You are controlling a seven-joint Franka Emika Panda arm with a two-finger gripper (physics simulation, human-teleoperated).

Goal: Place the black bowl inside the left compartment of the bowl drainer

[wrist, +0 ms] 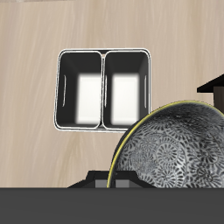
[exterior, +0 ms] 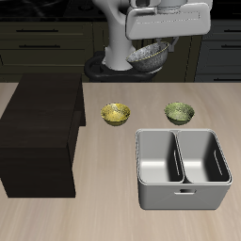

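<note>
The black bowl (exterior: 149, 54) hangs tilted high above the back of the table, with my gripper (exterior: 153, 41) shut on its rim. The wrist view shows its shiny speckled silvery-grey inside (wrist: 175, 149) close to the camera; my fingers themselves show at the bottom there. The bowl drainer (exterior: 182, 188), a grey metal tub with a centre divider and a slot handle in its front, stands near the table's front edge. Both of its wells (wrist: 103, 89) hold nothing. The bowl is well behind the drainer and far above it.
Two small yellow-green bowls (exterior: 116, 114) (exterior: 179, 113) sit on the table between the drainer and the robot's base. A large black box (exterior: 38, 136) stands beside them, and its corner (wrist: 214, 87) shows in the wrist view.
</note>
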